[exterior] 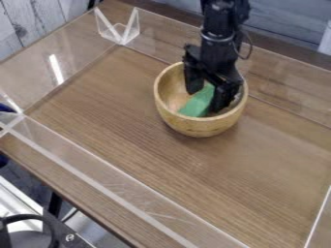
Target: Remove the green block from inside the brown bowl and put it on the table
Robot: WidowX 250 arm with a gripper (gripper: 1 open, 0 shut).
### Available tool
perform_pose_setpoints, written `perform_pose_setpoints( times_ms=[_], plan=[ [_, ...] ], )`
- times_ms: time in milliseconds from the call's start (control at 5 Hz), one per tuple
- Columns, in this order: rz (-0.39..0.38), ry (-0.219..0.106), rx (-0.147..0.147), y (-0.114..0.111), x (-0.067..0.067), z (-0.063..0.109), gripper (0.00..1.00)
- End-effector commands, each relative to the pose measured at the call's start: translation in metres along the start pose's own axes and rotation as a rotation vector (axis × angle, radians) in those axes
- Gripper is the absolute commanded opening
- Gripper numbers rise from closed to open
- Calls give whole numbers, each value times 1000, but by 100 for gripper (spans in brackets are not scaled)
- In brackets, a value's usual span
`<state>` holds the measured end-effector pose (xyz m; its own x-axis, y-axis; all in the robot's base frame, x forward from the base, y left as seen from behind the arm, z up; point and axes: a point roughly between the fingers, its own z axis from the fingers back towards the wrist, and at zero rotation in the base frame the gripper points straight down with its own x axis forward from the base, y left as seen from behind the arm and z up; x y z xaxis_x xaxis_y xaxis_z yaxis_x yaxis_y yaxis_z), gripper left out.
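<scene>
Brown wood-grain table (pixel 110 136), low clear acrylic walls (pixel 116 179) along its edges; a bright streak of glare toward the upper left. Weathered grey planks (pixel 29 17) behind, in the upper left corner. A small clear angular stand (pixel 118 26) near the far edge. Black cables and a dark round fitting (pixel 29 232) at lower left, cut off by the frame.

Brown bowl (pixel 168 94) on the far half of the table. Green block (pixel 196 103) inside it, lying aslant. Black gripper (pixel 212 85) down over the bowl, fingers apart, arm running out of view at the top. Block's far end partly covered by the gripper; whether the fingertips touch it, I cannot tell. Bowl's far inside hidden too.
</scene>
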<state>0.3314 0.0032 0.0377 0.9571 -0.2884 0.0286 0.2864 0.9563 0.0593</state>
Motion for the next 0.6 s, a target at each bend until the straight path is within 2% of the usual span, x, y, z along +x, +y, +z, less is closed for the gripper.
perform_pose_setpoints(
  times_ms=[0, 200, 400],
  plan=[
    [-17, -56, 20, 4, 4, 0, 0],
    [-21, -108, 40, 8, -5, 1, 0],
    [-20, -96, 55, 17, -16, 4, 0]
  ],
)
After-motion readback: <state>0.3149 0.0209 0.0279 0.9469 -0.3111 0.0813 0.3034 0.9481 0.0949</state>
